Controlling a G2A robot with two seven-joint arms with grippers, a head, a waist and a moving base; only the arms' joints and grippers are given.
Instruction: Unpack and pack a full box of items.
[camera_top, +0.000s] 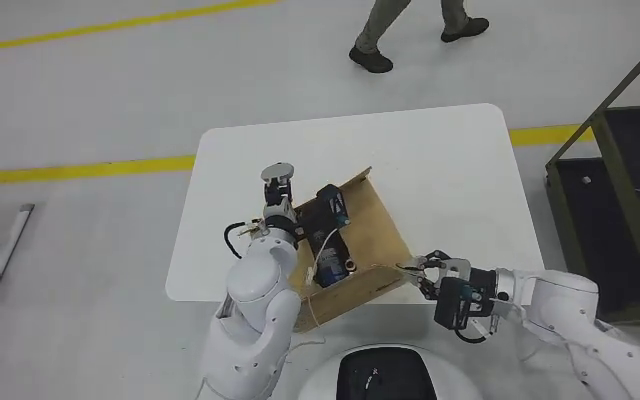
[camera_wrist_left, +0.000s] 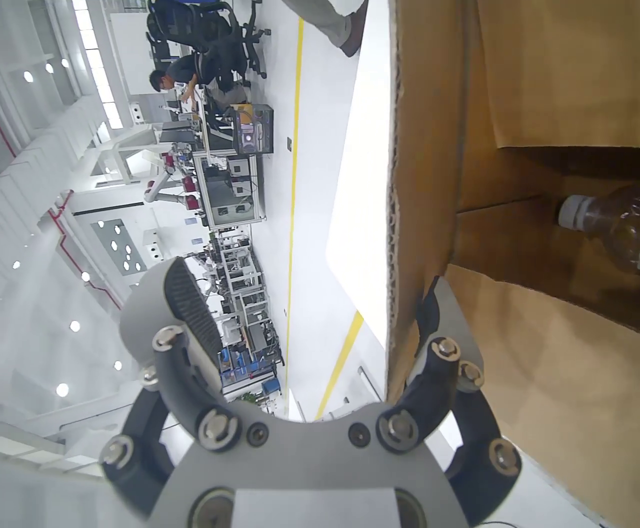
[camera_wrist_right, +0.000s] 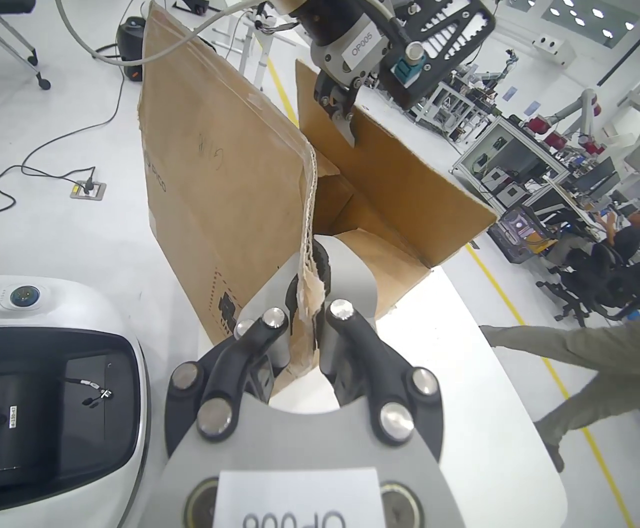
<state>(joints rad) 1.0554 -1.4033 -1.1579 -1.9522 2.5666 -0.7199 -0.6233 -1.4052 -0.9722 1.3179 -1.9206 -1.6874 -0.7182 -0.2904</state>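
Two tools on one box (camera_top: 375, 225), so how would you play this bit? The box sits at the near edge of the worktop (camera_top: 450, 170), roughly midway along it. It looks tilted, open side up, with a bottle (camera_wrist_left: 600, 220) lying inside. The right tool (camera_wrist_right: 305, 295) is clamped on the frayed cardboard edge at the box's near right corner. The left tool (camera_wrist_left: 307, 300) is spread wide across the far wall, one finger (camera_wrist_left: 450, 320) inside against the cardboard and the other well clear outside, so it's gripping nothing. /OP

Looks to me like the unpacking is barely under way, since there's stuff in there. I'd close the left tool on that wall first, deep enough that it bites flat cardboard and not just the lip. The torn edge under the right tool worries me. Corrugated that ragged can rip, so don't hang the whole load on it. Then tip slowly, both sides together, mouth toward the middle of the worktop and not the near edge, or the bottle probably rolls off. Can't tell how many items are inside. /reply
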